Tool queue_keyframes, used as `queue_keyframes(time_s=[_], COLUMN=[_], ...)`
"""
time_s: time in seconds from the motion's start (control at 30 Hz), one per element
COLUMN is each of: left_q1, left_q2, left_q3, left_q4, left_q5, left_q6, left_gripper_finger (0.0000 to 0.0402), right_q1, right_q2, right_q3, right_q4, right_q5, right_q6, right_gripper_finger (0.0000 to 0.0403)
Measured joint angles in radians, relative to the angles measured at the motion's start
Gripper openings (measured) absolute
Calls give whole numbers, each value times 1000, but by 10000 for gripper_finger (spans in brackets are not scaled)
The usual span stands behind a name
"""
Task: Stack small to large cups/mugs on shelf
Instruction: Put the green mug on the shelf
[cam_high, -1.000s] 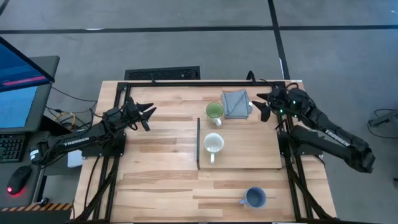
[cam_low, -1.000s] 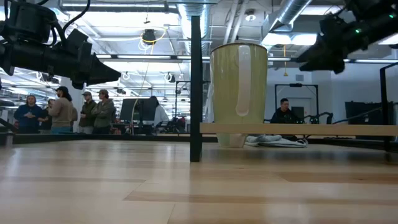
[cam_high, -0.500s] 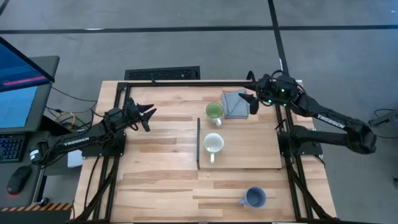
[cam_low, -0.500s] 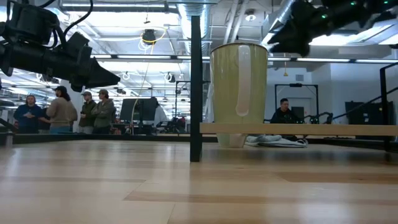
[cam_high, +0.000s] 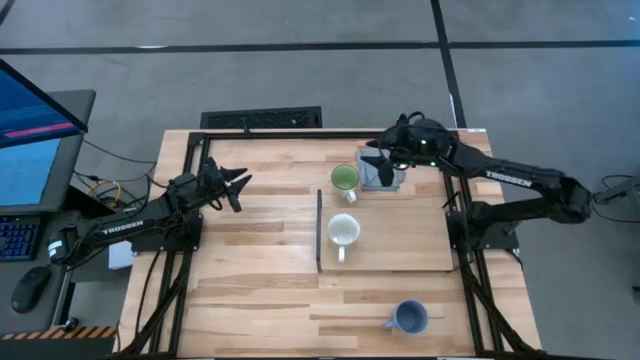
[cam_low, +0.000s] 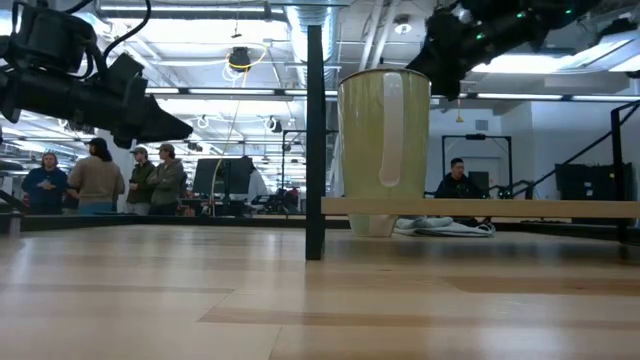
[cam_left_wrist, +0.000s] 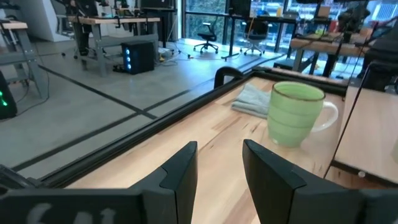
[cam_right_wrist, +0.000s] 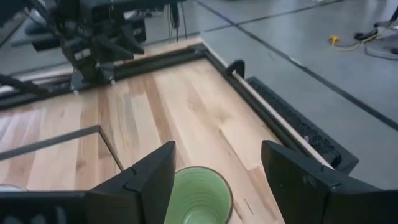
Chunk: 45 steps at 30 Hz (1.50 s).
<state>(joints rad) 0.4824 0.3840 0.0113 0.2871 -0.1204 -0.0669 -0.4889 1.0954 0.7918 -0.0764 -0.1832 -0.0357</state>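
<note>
The green mug with the white handle (cam_high: 345, 179) stands upright on the table, just beyond the shelf (cam_high: 400, 250). A cream-white mug (cam_high: 343, 231) stands on the shelf near its dark strip. A blue-grey mug (cam_high: 408, 317) stands by the table's near edge. My right gripper (cam_high: 370, 161) hangs open above the folded grey cloth (cam_high: 383, 172), just right of the green mug; in its wrist view the green mug (cam_right_wrist: 199, 195) shows below and between the fingers, untouched. My left gripper (cam_high: 238, 181) waits open at the table's left, pointing level at the green mug (cam_left_wrist: 295, 115).
The black table frame (cam_high: 300, 133) runs along the far edge. The shelf's dark strip (cam_high: 319, 230) stands on its left short edge, seen as a post (cam_low: 315, 130) in the low view. Bare wood lies between the left arm and the shelf. People stand in the room beyond.
My right gripper has swung from the table's far right corner toward the left, rising a little, over the grey cloth to the green mug's side. It has stayed open. The mugs and the cloth have not moved.
</note>
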Motion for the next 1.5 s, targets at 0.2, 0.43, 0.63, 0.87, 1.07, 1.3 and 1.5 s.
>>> queue_keyframes(time_s=[0.2, 0.43, 0.63, 0.87, 1.07, 1.3, 1.5], left_q1=[0, 0, 0, 0, 0, 0, 0], left_q2=[0, 0, 0, 0, 0, 0, 0], left_q3=[0, 0, 0, 0, 0, 0, 0], left_q4=[-10, -15, -46, -65, -67, -66, -59], left_q5=[0, 2, 2, 3, 3, 2, 2], left_q6=[28, 22, 22, 19, 18, 17, -5], left_gripper_finger=[119, 119, 119, 119, 119, 119, 119], right_q1=[22, 39, 26, 8, 9, 9, 9], right_q2=[99, 191, 255, 323, 374, 398, 398], right_q3=[56, 103, 109, 108, 108, 107, 107], right_q4=[2, 1, -27, -93, -113, -111, -102], right_q5=[0, 0, 1, 2, 2, 76, 110], right_q6=[-40, -46, -46, -22, -17, -17, -18], right_gripper_finger=[261, 260, 260, 260, 260, 260, 260])
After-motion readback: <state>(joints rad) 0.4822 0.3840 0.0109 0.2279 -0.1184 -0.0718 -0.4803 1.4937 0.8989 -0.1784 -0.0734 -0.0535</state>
